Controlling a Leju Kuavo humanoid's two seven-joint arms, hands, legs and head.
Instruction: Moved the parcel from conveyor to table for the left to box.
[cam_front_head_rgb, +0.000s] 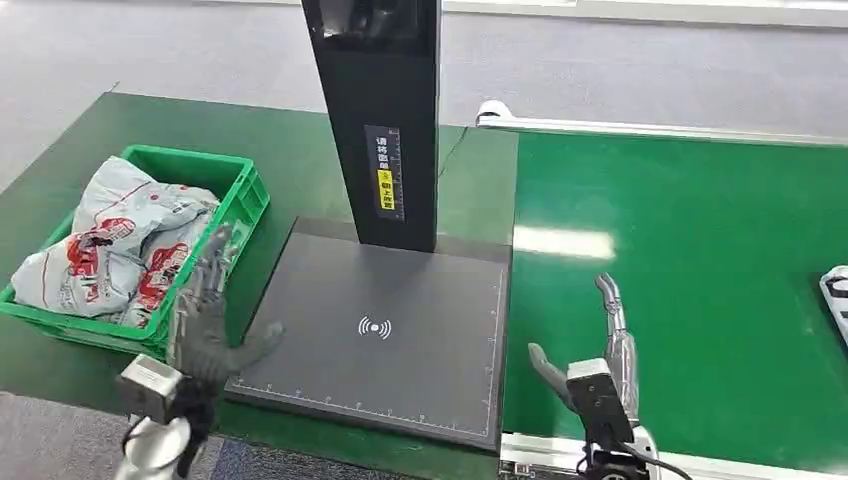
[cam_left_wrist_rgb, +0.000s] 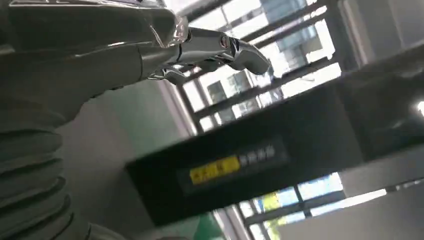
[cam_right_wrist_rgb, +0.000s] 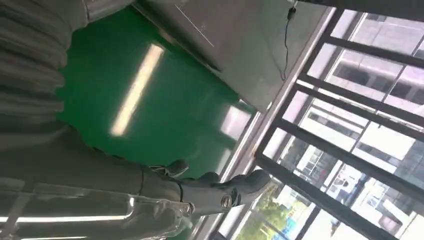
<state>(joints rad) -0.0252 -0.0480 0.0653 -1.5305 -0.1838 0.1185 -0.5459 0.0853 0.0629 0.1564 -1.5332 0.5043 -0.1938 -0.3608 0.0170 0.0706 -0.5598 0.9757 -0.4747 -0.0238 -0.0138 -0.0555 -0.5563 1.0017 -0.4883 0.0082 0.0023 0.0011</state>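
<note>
A grey parcel with dark print peeks in at the right edge of the green conveyor belt. My right hand is raised over the near edge of the belt, fingers straight and apart, holding nothing, well left of that parcel. My left hand is lifted between the green crate and the dark scanning pad, fingers spread, empty. The crate holds several grey bagged parcels with red print. In the left wrist view the fingers stretch out before the black post.
A tall black post with a yellow label stands at the back of the scanning pad, between my two hands. The green table carries the crate and pad. Grey floor lies beyond.
</note>
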